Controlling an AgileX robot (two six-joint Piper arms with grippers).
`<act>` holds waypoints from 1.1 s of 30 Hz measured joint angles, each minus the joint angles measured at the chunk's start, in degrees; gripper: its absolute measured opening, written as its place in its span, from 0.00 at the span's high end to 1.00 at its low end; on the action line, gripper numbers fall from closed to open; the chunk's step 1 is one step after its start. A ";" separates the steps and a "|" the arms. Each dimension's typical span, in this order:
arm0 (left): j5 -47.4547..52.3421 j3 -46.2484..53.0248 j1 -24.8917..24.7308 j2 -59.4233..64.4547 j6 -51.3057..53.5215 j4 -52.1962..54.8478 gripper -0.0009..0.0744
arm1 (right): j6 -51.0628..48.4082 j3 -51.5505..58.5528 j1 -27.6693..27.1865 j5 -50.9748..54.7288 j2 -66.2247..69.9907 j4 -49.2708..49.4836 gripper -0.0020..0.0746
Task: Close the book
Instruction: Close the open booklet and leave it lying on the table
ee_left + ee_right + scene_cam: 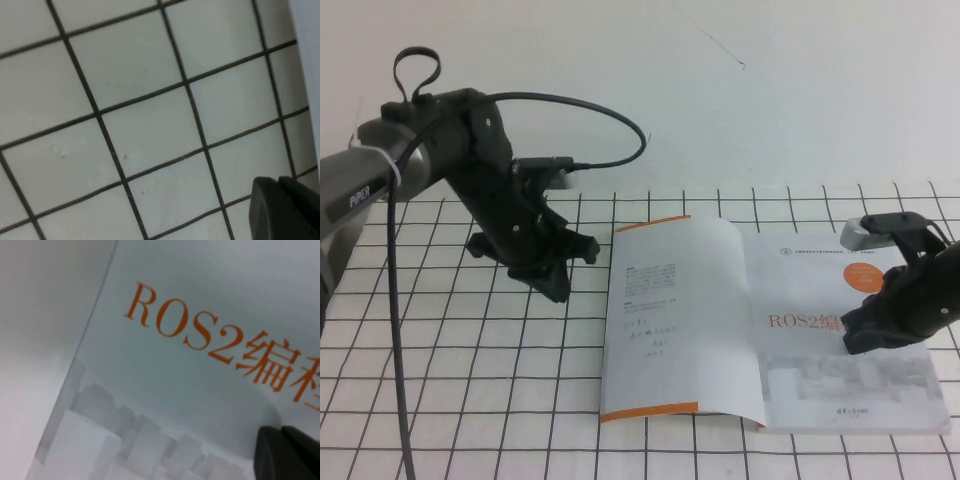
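Note:
An open book [840,300] lies on the gridded table at the right. Its white cover leaf [680,320], edged with orange strips, curves up from the spine and rests to the left. The exposed page carries the orange title "ROS2" [180,325] above a faint grey skyline. My right gripper [857,340] is shut, its tips down on that page just right of the title; its fingertips [295,455] show dark against the paper. My left gripper [558,290] is shut and empty, low over the bare grid a little left of the book, seen as dark fingertips [285,210].
The table [470,400] is white with a black grid and runs to a plain white wall at the back. A black cable [620,120] loops from the left arm above the table. A pale strip [309,45] at one side of the left wrist view looks like the book's edge.

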 joint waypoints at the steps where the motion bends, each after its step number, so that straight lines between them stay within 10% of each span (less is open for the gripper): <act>1: 0.37 0.00 0.73 1.01 0.17 -1.56 0.99 | 0.00 -0.11 0.14 -0.10 0.20 0.00 0.98; 33: -5.35 -0.48 -4.22 8.89 12.38 -27.92 0.99 | -0.69 -0.70 1.25 -1.72 1.64 3.93 0.98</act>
